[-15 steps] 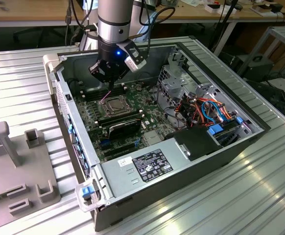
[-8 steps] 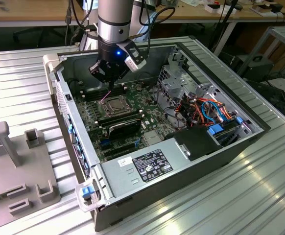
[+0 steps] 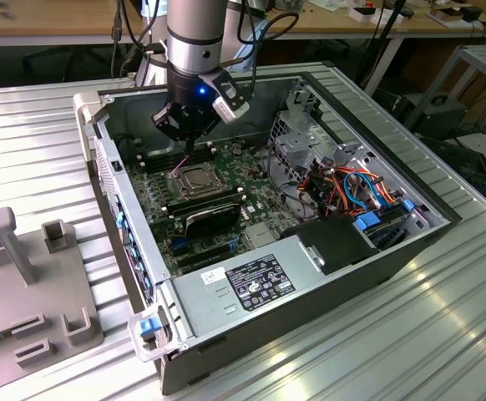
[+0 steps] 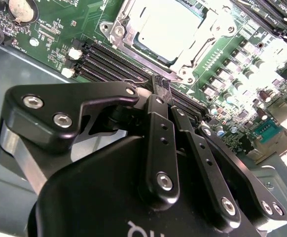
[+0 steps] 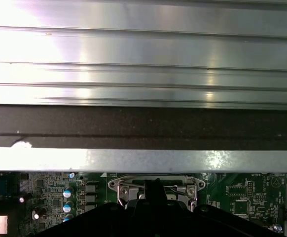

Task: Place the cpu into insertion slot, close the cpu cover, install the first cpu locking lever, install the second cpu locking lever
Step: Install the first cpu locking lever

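Hand (image 4: 162, 85) hangs inside the open computer case (image 3: 377, 251), just beside the socket edge, over the memory slots (image 4: 109, 61). In the second wrist view its fingers (image 4: 158, 133) look drawn together to a narrow tip, a thin lever visible there; probably pinched small to work that lever.

Cpu (image 4: 170, 27) sits flat in the insertion slot (image 3: 194, 179), silver top showing through the cpu cover (image 4: 202, 39), which lies down around it. So chip seated, cover closed, judging by how flat it lies. Lever state unclear.

In the exterior view the arm (image 3: 194, 38) comes straight down above the green motherboard (image 3: 155, 200). Grey fixture (image 3: 26, 276) stands on the ribbed bench (image 3: 410, 334), well apart at the exterior view's left.
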`<action>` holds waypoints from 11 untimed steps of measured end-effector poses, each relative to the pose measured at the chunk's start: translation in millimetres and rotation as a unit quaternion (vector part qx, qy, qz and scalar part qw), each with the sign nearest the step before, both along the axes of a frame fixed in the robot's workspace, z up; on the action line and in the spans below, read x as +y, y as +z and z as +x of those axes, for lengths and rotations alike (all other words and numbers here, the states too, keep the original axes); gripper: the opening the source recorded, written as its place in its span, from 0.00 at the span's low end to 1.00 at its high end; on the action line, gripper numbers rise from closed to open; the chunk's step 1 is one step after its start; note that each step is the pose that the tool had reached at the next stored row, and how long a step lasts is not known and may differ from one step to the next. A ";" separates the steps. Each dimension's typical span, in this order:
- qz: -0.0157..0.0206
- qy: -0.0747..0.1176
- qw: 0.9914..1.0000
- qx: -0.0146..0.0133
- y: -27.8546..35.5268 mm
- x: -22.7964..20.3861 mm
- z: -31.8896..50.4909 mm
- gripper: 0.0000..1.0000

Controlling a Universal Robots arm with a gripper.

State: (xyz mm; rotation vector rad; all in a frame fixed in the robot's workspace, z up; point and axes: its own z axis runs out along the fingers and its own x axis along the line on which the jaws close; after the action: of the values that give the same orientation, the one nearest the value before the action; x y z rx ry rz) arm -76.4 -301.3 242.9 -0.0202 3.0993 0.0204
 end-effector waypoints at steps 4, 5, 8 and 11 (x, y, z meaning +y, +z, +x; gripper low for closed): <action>0.000 0.000 1.000 0.000 -0.7 1.7 3.0 0.11; 0.000 0.000 1.000 0.000 -1.0 2.0 3.6 0.11; 0.000 0.000 1.000 0.000 -2.1 3.1 6.6 0.11; 0.000 0.000 1.000 0.000 -3.6 4.4 8.3 0.11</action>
State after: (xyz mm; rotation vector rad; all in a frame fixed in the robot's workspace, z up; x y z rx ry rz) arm -68.1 -296.9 239.3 -0.0200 3.0994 0.0208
